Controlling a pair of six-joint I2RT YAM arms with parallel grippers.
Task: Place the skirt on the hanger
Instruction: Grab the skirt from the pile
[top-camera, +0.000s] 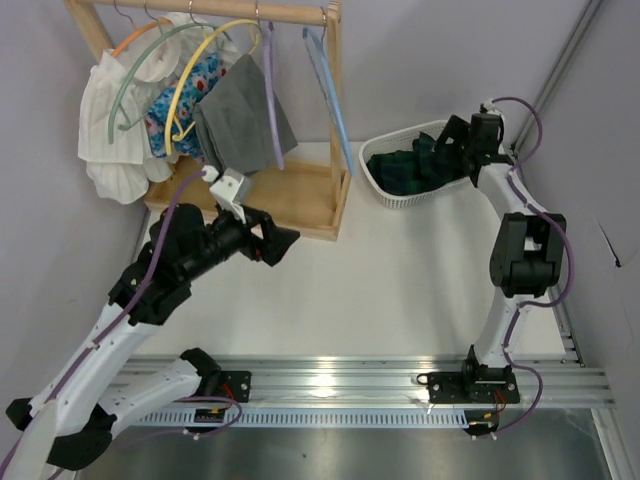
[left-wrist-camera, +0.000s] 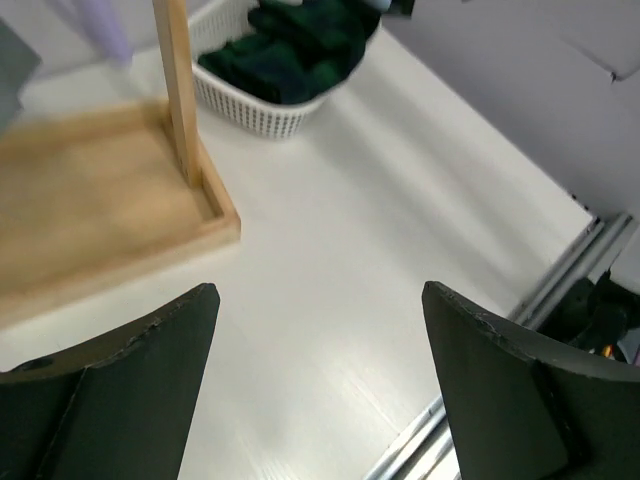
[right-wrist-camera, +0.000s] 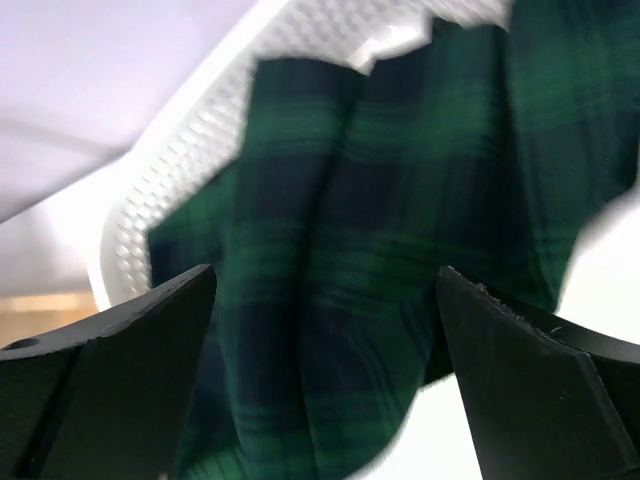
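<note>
The left jaws stand wide with nothing between them, hovering over the bare bench (left-wrist-camera: 330, 250) off the corner of the wooden rack (top-camera: 300, 195). The rack's base lies ahead and to their left, and the basket (left-wrist-camera: 250, 110) sits well ahead of them, beyond the rack's post. On the rail above these jaws, a blue hanger (top-camera: 330, 105) hangs bare at the right end, beside a grey garment (top-camera: 240, 120) and other hung clothes.

The right jaws are also spread wide and hold nothing. They are poised over the basket, and the green plaid skirt (right-wrist-camera: 380, 200) lies bunched in it, filling the gap between them and just ahead. Whether their tips touch the cloth cannot be told.

By my reading the task is at its start. The skirt is not yet gripped, lifted or brought to a hanger, so the grasp, the carry and the hanging are all left.
</note>
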